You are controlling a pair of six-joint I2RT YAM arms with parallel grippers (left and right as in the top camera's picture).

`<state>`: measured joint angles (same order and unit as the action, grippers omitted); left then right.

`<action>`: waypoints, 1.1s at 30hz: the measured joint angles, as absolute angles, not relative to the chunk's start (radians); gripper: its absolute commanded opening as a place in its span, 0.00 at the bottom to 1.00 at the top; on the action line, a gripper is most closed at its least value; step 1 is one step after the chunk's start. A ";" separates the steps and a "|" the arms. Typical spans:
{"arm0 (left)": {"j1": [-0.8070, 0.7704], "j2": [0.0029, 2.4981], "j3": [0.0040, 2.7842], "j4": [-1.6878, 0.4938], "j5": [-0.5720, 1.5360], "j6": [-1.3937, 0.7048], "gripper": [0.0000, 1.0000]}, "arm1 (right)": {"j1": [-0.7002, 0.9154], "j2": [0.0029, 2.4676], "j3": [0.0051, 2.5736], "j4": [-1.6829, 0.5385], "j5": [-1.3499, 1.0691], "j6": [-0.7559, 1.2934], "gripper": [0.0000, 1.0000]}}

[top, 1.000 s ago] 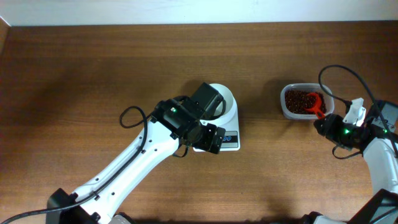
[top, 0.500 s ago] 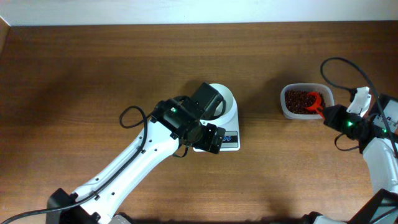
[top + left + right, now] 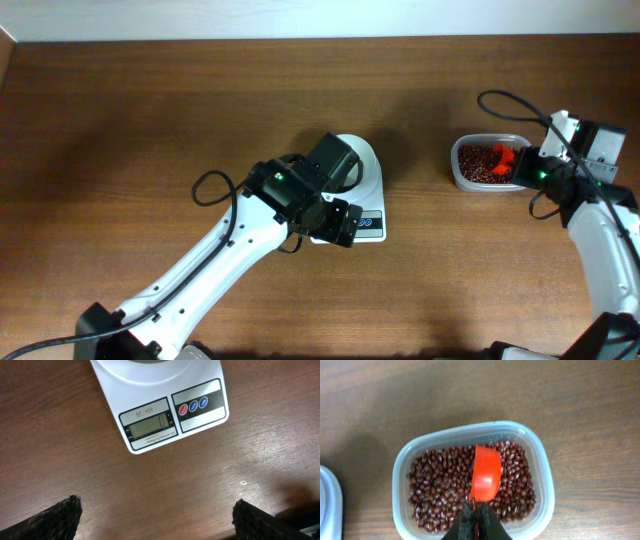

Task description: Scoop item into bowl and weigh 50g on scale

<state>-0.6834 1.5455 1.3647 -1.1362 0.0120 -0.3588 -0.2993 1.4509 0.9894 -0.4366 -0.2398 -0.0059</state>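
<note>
The item, a heap of small dark red-brown beans (image 3: 480, 165) (image 3: 440, 485), fills a clear plastic tub (image 3: 458, 172) (image 3: 399, 485) at the right. An orange-red scoop (image 3: 503, 156) (image 3: 486, 474) lies bowl-down on the beans. My right gripper (image 3: 528, 170) (image 3: 476, 512) is shut on the scoop's handle at the tub's near rim. The white bowl (image 3: 365, 160) sits on the white scale (image 3: 372, 224) (image 3: 150, 420) at the table's middle, partly hidden by my left arm. Over the scale's front, my left gripper (image 3: 335, 222) (image 3: 156, 506) hovers open and holds nothing.
The brown wooden table (image 3: 150, 120) runs wide to the left and back. The white bowl's edge (image 3: 327, 505) lies left of the tub in the right wrist view. Cables loop beside both arms.
My right gripper closed on the scoop's handle and moved toward the table's back, carrying the scoop a little further over the beans. The left arm held still.
</note>
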 measured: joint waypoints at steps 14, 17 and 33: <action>-0.683 1.546 1.365 -1.137 0.012 -0.359 0.99 | -0.239 1.737 1.285 -0.551 -0.229 -0.110 0.04; -0.683 1.546 1.365 -1.137 0.012 -0.359 0.99 | -0.238 1.740 1.285 -0.507 -0.228 -0.117 0.04; -0.683 1.546 1.365 -1.137 0.012 -0.359 0.99 | -0.168 1.821 1.294 -0.428 -0.213 -0.185 0.45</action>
